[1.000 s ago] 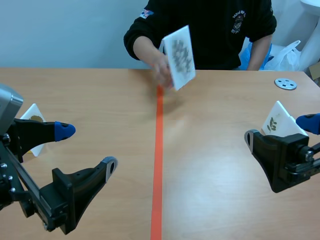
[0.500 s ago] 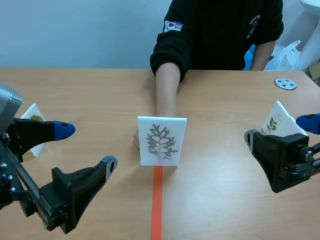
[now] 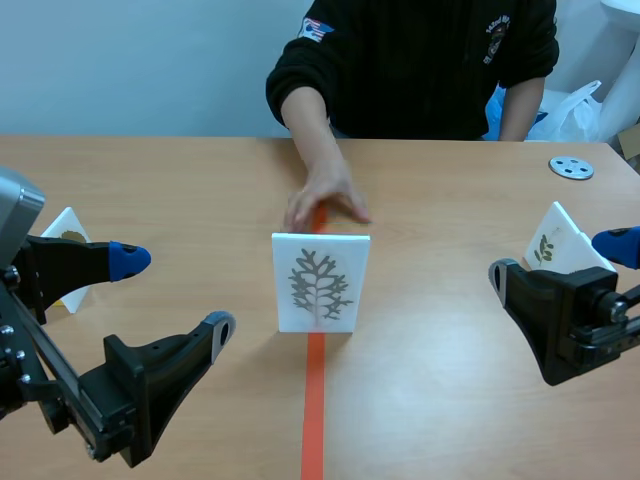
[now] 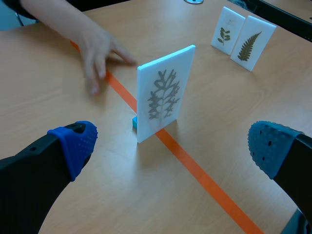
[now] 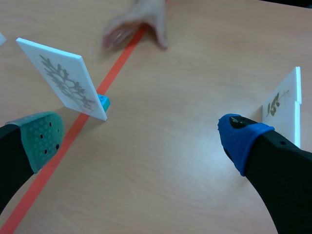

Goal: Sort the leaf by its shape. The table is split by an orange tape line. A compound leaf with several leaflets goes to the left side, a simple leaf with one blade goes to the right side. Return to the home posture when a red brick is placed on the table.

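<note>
Handover looks finished. A second ago the person across the wooden counter [image 3: 450,400] was swinging a white card printed with a grey-green branching leaf [image 3: 320,283] through the air, and half a second ago an arm was behind it, setting it down. Now the card stands upright on its own, squarely on the orange tape line [image 3: 314,400], propped on a small blue foot [image 4: 134,122]. The person's hand [image 3: 322,203] has pulled back and lies further up the line, apart from the card. To my eye that makes the card the robot's to sort. The leaf, with its many side lobes off one stem, reads as compound, so it should go left of the line.

Neither arm has stirred. The left pincer [image 3: 174,294] hangs spread wide and empty, left of the line and nearer the robot than the card, which sits ahead of its gap. The right pincer [image 5: 141,134] is equally spread with nothing in it, well to the right of the line, the card off to its side. Other leaf cards stand far out on both sides of the line. I see no red brick.
</note>
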You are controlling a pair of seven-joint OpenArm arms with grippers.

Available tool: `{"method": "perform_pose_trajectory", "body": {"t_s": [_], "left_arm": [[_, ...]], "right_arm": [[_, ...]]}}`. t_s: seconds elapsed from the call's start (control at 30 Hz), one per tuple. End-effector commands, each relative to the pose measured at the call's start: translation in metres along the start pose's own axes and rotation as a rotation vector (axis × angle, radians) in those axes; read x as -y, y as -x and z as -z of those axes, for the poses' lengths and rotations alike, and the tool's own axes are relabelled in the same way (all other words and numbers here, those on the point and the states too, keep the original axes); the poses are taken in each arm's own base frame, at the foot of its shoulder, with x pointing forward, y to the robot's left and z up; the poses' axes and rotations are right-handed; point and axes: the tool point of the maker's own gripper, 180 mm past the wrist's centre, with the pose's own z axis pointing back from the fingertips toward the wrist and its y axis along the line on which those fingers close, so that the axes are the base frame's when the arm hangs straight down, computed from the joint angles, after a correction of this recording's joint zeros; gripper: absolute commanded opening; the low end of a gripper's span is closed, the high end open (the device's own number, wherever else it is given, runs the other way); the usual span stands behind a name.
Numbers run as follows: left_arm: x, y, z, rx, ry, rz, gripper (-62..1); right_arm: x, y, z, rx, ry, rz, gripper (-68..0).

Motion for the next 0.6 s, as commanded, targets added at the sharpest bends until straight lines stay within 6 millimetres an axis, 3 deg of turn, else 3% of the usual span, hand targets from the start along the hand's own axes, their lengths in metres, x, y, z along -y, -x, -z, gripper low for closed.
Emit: {"method": "perform_pose_trajectory", "body": {"t_s": [0.0, 0.3, 0.57], "left_arm": [[-0.002, -0.006, 0.0, 0.025, -0.005, 0.001, 1.4], [-0.002, -0.007, 0.0, 0.025, -0.005, 0.001, 1.4], [-0.002, -0.007, 0.0, 0.026, -0.005, 0.001, 1.4]], "right_arm": [[0.0, -0.007, 0.001, 0.031, -0.003, -0.003, 0.4], [0.002, -0.006, 0.003, 0.008, -0.007, -0.051, 0.4], [-0.002, -0.006, 0.027, 0.024, -0.058, -0.116, 0.4]]}}
